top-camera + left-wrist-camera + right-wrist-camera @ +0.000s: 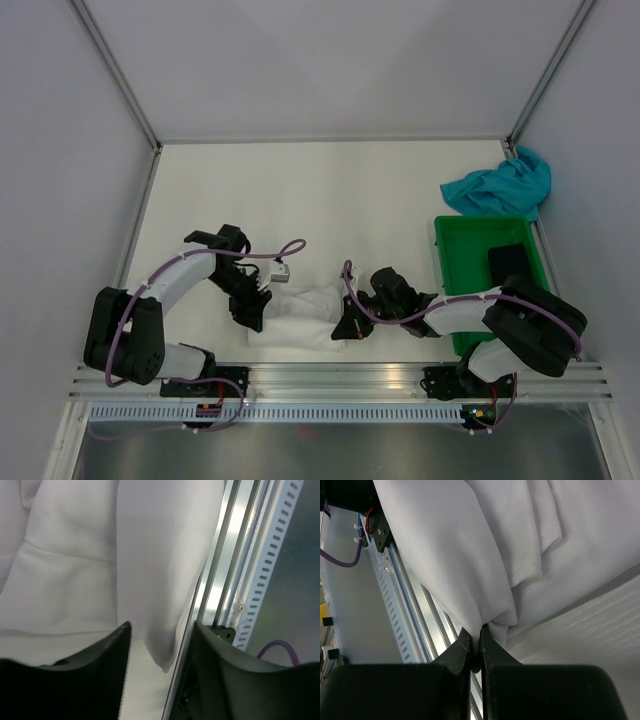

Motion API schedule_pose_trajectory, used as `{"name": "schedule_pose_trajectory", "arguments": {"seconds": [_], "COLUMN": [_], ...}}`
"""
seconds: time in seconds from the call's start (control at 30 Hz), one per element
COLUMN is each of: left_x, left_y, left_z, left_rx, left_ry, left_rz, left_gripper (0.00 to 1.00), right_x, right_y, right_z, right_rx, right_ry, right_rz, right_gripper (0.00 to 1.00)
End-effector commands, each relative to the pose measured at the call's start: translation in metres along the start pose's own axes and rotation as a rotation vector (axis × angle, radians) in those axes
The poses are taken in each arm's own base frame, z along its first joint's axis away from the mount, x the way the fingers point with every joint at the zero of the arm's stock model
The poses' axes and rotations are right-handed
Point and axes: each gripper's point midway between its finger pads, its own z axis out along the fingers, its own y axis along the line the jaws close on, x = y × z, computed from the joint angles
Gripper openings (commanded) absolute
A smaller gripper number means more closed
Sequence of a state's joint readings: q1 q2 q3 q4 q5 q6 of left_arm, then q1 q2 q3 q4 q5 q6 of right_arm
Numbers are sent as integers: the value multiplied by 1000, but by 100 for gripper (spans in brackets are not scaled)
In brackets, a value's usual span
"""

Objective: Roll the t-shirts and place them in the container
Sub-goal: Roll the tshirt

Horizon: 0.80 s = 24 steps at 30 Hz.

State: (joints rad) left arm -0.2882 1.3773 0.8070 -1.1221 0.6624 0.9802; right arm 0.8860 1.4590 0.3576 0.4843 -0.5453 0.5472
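Rail [340, 375] nearest; white t-shirt [300, 318] bunched between both grippers

Closest to the overhead camera I see the aluminium rail, with both arm bases bolted onto it. Beyond it the pale table [330, 190] fills most of the view, with walls on three sides.

Left arm [170, 280] bends out to the left and comes back in toward the middle. Right arm [520, 320] reaches leftward from its base, its elbow over the near end of the green bin [480, 219]. The bin sits on the table's right side.

White t-shirt lies in a low, wide heap at the table's near edge, just beside the rail. Both wrist views show it in several soft folds, one of them draping toward the rail. Teal t-shirt [500, 185] is crumpled in the far right corner, just behind the bin and well apart from the white one. I cannot tell whether it touches the bin's rim.

Left gripper [162, 630] is at the white shirt's left end. Its jaws stand apart, and a fold of cloth hangs between the fingers unpinched. Right gripper [475, 640] is at the shirt's right end, jaws pressed together and clamped on an edge fold of the white t-shirt.

Purple cable [270, 255] loops above the left wrist.
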Motion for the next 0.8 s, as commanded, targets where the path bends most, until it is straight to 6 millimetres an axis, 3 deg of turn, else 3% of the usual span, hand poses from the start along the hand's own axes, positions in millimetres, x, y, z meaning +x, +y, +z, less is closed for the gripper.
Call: {"name": "schedule_pose_trajectory", "arguments": {"seconds": [0.0,0.03,0.2,0.3,0.33,0.47,0.5,0.57,0.6,0.7,0.77], "left_x": [-17,-15,-10,-2,0,4,3,3,2,3,4], "left_y": [0,5,31,46,49,60,59,58,58,57,57], "left_z": [2,3,10,14,15,18,19,21,21,21,21], "left_rx": [3,-13,-103,-159,-169,-191,-183,-174,-169,-168,-172], "left_ry": [-86,-75,-45,-10,-3,26,21,17,13,14,18], "left_rz": [-47,-62,-134,-172,-182,-224,-230,-229,-226,-219,-219], "left_gripper": [52,37,3,2,2,2,2,2,3,5,6], "right_x": [-12,-12,-15,-14,-14,-27,-42,-53,-75,-91,-87], "right_y": [6,5,-2,-10,-15,-28,-23,-20,-14,0,9], "right_z": [2,3,2,-2,-4,-12,-18,-28,-39,-60,-61], "right_rx": [-14,-12,29,60,75,146,158,187,225,287,325], "right_ry": [-5,0,1,-1,-3,-43,-92,-120,-197,-254,-254], "right_rz": [-7,-6,-5,3,11,17,-19,-84,-144,-351,-473], "right_gripper": [5,6,11,18,25,39,42,46,48,50,54]}}
